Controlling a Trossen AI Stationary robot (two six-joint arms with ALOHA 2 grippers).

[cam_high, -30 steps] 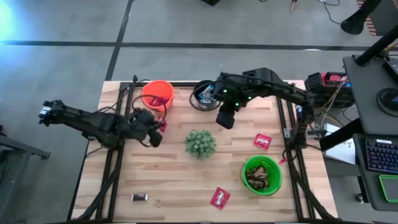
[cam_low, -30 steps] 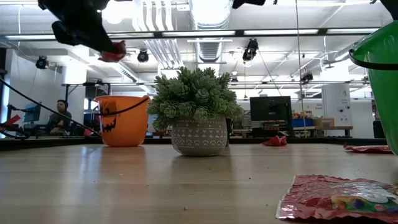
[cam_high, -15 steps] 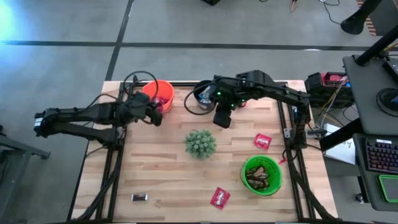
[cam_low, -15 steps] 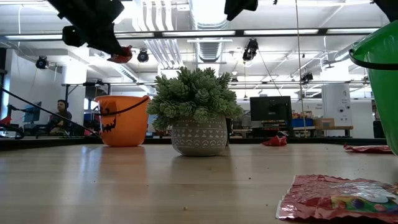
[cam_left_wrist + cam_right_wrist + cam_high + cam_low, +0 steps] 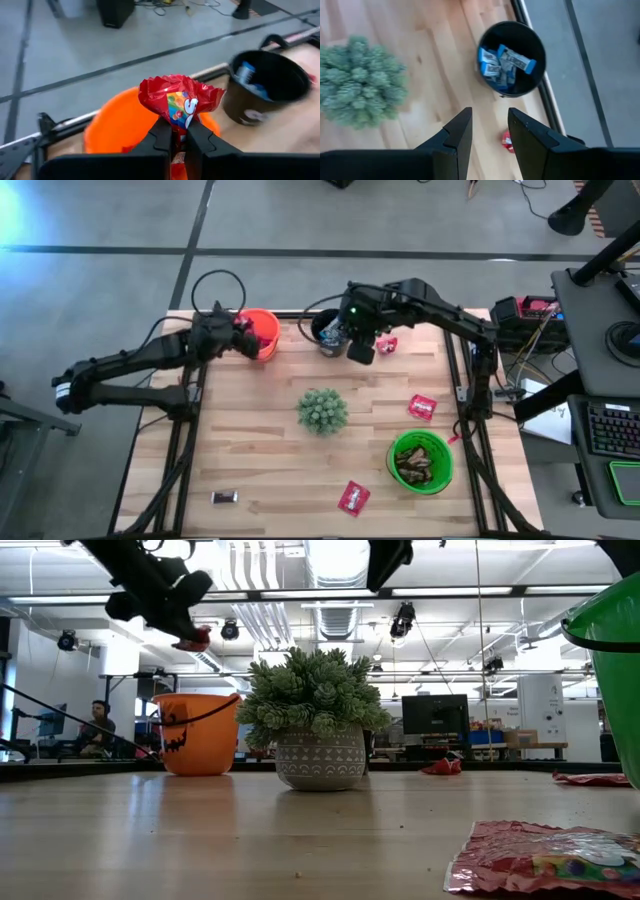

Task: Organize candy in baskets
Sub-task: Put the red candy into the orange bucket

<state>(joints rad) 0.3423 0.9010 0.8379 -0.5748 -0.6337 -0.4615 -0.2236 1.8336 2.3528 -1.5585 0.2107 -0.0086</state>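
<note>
My left gripper (image 5: pixel 243 333) is shut on a red candy packet (image 5: pixel 180 99) and hangs above the left rim of the orange basket (image 5: pixel 263 332); in the low view the candy (image 5: pixel 194 639) is well above that basket (image 5: pixel 196 734). More red candy lies inside the orange basket. The black basket (image 5: pixel 328 330) holds blue-and-silver candy (image 5: pixel 502 62). My right gripper (image 5: pixel 490 135) stands open, high over the table just right of the black basket (image 5: pixel 513 57), with nothing between its fingers. The green basket (image 5: pixel 420 462) holds dark brown candy. My left gripper pinches the red packet between its two fingers. The fingers (image 5: pixel 161 139) come from the table's left, slanting down. The packet sticks out past the fingertips, lifted clear, over the orange basket (image 5: pixel 112 127).
A potted spiky plant (image 5: pixel 322 410) stands mid-table. Loose red candies (image 5: pixel 386 344) lie at right (image 5: pixel 421 407), near the front (image 5: pixel 353 497) and beside the black basket. A dark candy (image 5: pixel 224 497) lies front left. Black frame rails run along both table sides.
My left gripper has swung toward the table's far edge and over the orange basket, carrying the red candy clear of the table. My right gripper has moved a little toward the far edge, next to the black basket, and has turned.
</note>
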